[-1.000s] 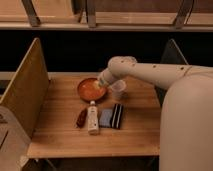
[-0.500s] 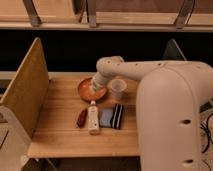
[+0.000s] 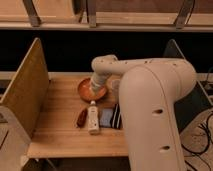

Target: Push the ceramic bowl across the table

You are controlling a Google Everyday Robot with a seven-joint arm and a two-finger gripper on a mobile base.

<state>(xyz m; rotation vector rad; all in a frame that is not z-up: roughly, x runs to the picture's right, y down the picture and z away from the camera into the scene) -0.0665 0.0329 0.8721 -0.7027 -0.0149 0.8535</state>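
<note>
The orange-red ceramic bowl (image 3: pixel 86 90) sits at the far middle of the light wooden table (image 3: pixel 55 130). My white arm reaches in from the right and bends down over the bowl. My gripper (image 3: pixel 95 90) is at the bowl's right part, over or inside its rim. The arm hides part of the area to the bowl's right, so the clear cup shows only partly.
A white bottle (image 3: pixel 93 117) lies in front of the bowl. A dark red object (image 3: pixel 81 118) lies to the bottle's left and a dark striped packet (image 3: pixel 111 117) to its right. Upright wooden side panels (image 3: pixel 24 92) stand at the table's left and right ends.
My arm has swung left and closer to the camera, and the gripper has moved from the bowl's right edge onto the bowl. The cup is now partly hidden behind the arm.
</note>
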